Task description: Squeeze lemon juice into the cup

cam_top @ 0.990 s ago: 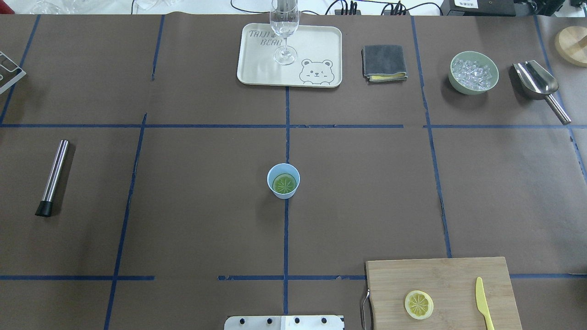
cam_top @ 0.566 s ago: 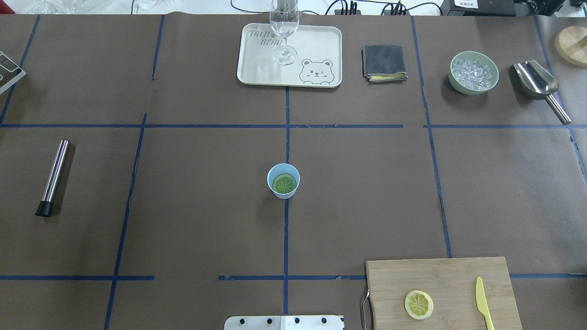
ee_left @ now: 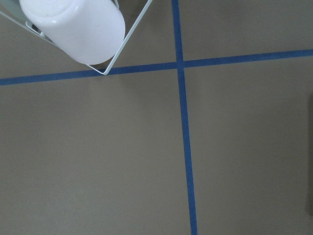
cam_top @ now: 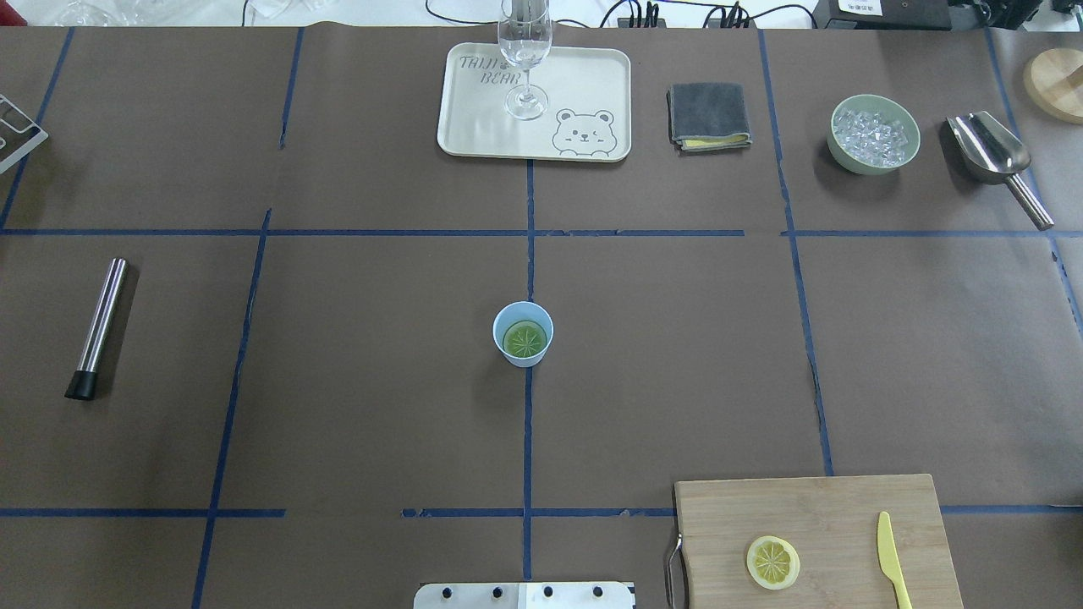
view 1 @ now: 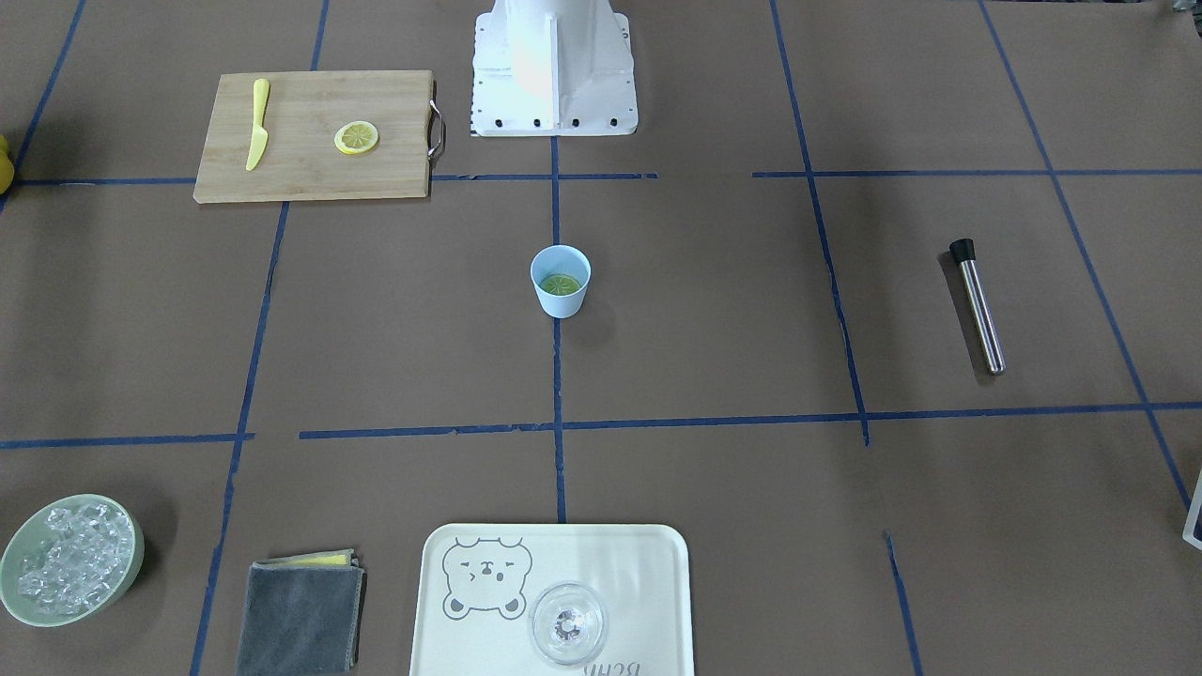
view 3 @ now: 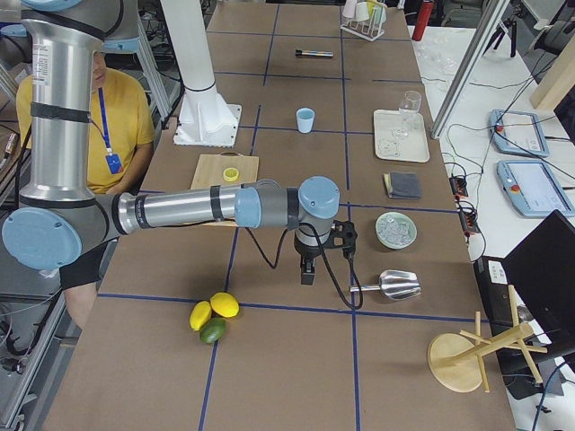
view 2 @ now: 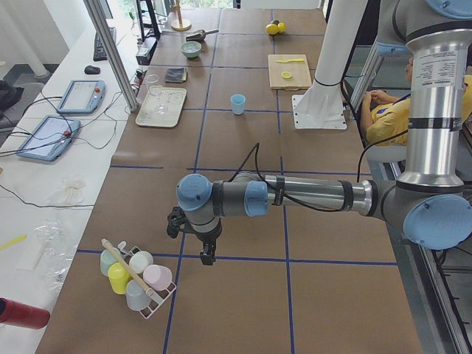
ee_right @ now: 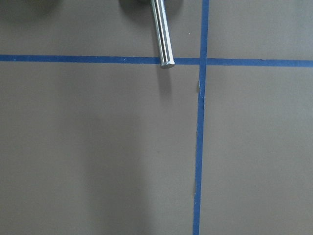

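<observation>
The light blue cup (cam_top: 502, 321) stands at the table's middle, also in the front view (view 1: 561, 302). One lime slice (cam_top: 525, 339) lies flat inside it, looking greenish. A lemon slice (cam_top: 772, 562) lies on the wooden cutting board (cam_top: 812, 512). Neither gripper shows in the overhead or front views. The left gripper (view 2: 206, 254) hangs over the table's far left end beside a cup rack; the right gripper (view 3: 307, 274) hangs near the scoop at the right end. Both are open.
A yellow plastic knife (cam_top: 888, 558) lies on the board. At the back stand a tray (cam_top: 474, 118) with a clear glass (cam_top: 525, 51), a grey cloth (cam_top: 709, 114), a green ice bowl (cam_top: 874, 134) and a metal scoop (cam_top: 994, 156). A steel muddler (cam_top: 97, 326) lies left.
</observation>
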Robot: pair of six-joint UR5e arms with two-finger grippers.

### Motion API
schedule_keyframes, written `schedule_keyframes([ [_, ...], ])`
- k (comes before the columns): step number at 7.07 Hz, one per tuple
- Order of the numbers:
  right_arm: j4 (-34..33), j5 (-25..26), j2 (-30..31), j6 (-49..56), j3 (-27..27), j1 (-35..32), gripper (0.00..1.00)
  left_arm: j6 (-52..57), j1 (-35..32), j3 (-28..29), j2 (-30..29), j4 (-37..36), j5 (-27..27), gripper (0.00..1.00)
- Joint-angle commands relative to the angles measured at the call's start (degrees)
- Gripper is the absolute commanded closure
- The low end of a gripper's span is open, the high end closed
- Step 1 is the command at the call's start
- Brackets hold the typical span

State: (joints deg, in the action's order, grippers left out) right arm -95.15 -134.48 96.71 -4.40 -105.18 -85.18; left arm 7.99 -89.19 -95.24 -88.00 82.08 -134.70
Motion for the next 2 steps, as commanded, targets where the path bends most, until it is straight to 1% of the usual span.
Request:
schedule_keyframes([
  [1, 6.71, 2.56, 1.28, 0.09, 1.2, 0.54, 0.0, 2.3, -0.81, -0.21, -0.24, -2.71, -0.04, 0.0],
  [2, 6.74, 1.86, 1.28, -0.69, 1.03, 0.72, 0.0, 2.3, -1.07, -0.39, -0.16, -2.72, -0.04, 0.0],
])
